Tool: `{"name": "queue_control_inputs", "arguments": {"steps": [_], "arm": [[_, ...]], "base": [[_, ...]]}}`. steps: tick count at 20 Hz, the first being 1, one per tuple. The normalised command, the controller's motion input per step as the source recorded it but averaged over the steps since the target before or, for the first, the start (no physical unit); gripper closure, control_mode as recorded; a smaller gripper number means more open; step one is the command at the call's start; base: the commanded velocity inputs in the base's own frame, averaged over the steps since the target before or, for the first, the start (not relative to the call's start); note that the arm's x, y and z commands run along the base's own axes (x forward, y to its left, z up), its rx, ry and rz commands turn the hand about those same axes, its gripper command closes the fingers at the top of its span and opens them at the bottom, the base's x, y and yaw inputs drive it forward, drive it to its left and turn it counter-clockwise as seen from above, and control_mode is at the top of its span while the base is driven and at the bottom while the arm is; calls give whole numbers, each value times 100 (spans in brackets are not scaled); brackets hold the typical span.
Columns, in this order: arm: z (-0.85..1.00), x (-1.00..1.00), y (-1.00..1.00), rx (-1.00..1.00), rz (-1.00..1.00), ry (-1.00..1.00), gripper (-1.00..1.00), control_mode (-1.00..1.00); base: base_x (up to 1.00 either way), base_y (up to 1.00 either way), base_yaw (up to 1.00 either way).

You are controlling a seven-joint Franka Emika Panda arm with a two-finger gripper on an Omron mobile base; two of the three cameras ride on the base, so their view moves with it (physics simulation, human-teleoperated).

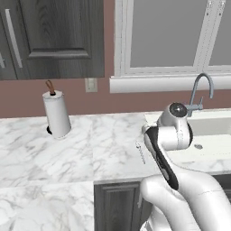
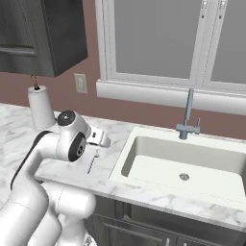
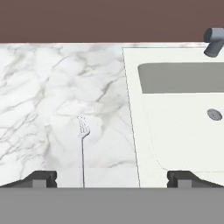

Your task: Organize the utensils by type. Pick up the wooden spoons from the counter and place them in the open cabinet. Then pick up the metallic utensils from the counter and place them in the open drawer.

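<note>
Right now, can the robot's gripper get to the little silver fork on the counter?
Probably yes. The silver fork lies alone on the marble counter beside the sink, and the open gripper sits just above it with nothing between them.

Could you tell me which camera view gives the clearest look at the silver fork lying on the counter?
The hand view: the silver fork lies unobstructed on the counter, tines visible. The left base view shows a thin sliver beside the arm; the right base view shows it small, below the arm.
</note>
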Motion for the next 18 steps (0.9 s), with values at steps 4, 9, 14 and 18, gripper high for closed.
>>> {"name": "queue_control_inputs", "arguments": {"steps": [4, 9, 14, 18], "arm": [[-44, 36, 40, 5, -6, 19, -100, -100], [-39, 10, 22, 8, 0, 17, -100, -100], [-27, 14, 18, 9, 0, 6, -100, -100], [-26, 12, 18, 1, 0, 0, -100, -100]], "base": [[0, 0, 0], [0, 0, 0], [0, 0, 0], [0, 0, 0]]}}
